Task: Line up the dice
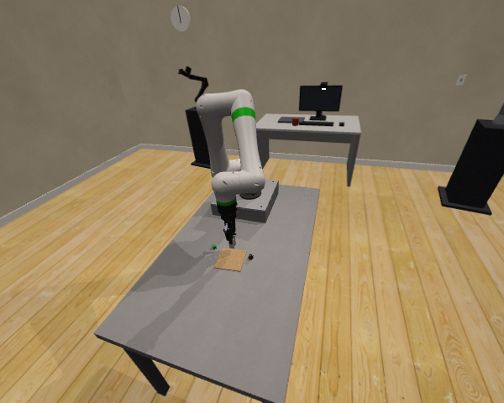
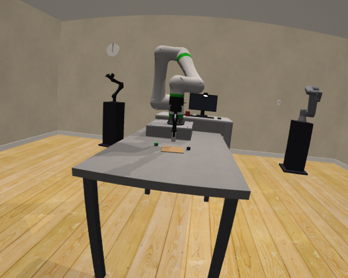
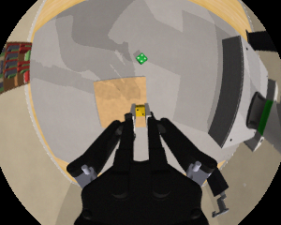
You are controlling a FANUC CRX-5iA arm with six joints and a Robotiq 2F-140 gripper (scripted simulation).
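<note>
My gripper (image 1: 232,243) (image 2: 173,140) (image 3: 140,109) is shut on a yellow die (image 3: 140,111). It holds the die above the table, over the base-side edge of the mat as the wrist view shows it. The tan square mat (image 1: 229,261) (image 2: 171,149) (image 3: 113,100) lies flat on the table. A green die (image 1: 214,246) (image 2: 156,144) (image 3: 141,58) lies on the table to the left of the mat in the top and exterior views; its top shows several white pips. A black die (image 1: 250,257) (image 2: 188,148) lies on the table just right of the mat; its top number is too small to read, and the wrist view does not show it.
The grey table (image 1: 244,321) (image 2: 168,173) carries the robot's raised base block (image 1: 244,211) (image 2: 168,131) (image 3: 231,89) behind the mat. A white desk (image 1: 270,123) with a monitor stands beyond the table.
</note>
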